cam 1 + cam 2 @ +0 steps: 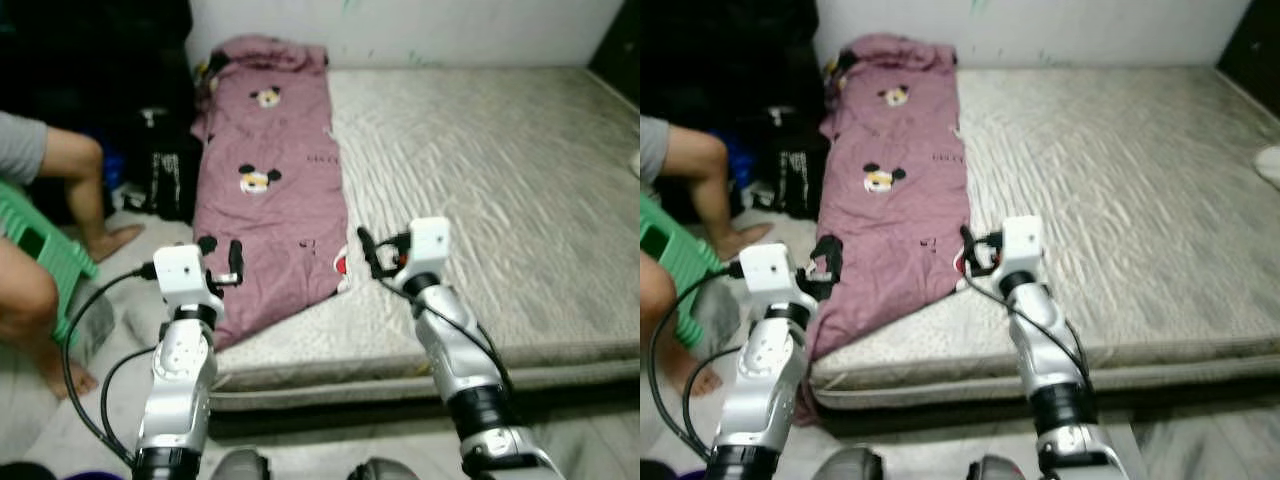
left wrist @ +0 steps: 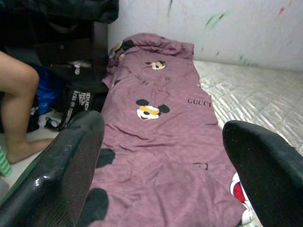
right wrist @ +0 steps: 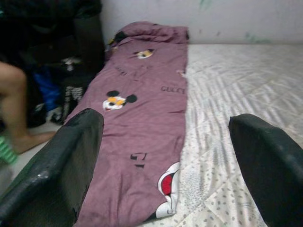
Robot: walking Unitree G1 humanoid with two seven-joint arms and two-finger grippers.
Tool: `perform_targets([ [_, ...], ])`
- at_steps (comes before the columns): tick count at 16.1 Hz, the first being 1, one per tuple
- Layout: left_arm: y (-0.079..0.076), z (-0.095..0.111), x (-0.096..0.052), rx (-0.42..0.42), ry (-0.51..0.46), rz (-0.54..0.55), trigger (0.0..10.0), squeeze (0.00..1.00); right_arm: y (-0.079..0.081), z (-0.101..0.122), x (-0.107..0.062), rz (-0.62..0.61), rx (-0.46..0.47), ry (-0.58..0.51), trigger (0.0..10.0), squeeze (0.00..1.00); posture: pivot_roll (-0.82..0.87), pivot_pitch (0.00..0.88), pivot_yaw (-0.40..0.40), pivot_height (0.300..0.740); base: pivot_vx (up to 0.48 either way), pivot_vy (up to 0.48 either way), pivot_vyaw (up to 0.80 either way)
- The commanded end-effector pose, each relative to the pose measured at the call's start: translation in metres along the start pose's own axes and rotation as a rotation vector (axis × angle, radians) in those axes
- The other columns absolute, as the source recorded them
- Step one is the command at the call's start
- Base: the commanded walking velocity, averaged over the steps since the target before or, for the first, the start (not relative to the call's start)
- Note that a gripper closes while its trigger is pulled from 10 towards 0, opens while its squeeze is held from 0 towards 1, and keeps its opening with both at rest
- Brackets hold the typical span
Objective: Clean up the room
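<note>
I have both silver arms raised in front of me, forearms angled up and forward, wrists level. My left gripper (image 1: 222,262) sits at the end of the left arm with its two black fingers (image 2: 71,165) spread wide apart, holding nothing. My right gripper (image 1: 372,252) is slightly further forward, its fingers (image 3: 71,161) equally wide and empty.

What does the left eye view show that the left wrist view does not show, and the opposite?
Left eye view alone: both silver arms, the right gripper open above the mattress, and a green stool beside a seated person. Left wrist view more clearly: coloured marks on the wall and the word GUCCI printed on the purple blanket. Both share the blanket, the person's leg, the black bag and the open left gripper.
</note>
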State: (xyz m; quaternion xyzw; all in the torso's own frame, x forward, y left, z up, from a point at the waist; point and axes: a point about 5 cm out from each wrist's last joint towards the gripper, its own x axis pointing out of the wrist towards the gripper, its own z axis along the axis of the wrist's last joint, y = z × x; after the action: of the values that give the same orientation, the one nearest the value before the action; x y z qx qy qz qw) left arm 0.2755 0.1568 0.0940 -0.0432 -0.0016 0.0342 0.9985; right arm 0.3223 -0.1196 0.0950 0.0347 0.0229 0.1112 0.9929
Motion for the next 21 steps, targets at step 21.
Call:
perform_targets([
  [21,0.0096,0.0109,-0.0049,0.082,-0.052,-0.047,10.0,0.0,0.0089,0.0025,0.0042,0.017,0.013,-0.006,10.0,0.0,-0.03,0.045,-0.022,0.74,0.0,0.069,-0.18],
])
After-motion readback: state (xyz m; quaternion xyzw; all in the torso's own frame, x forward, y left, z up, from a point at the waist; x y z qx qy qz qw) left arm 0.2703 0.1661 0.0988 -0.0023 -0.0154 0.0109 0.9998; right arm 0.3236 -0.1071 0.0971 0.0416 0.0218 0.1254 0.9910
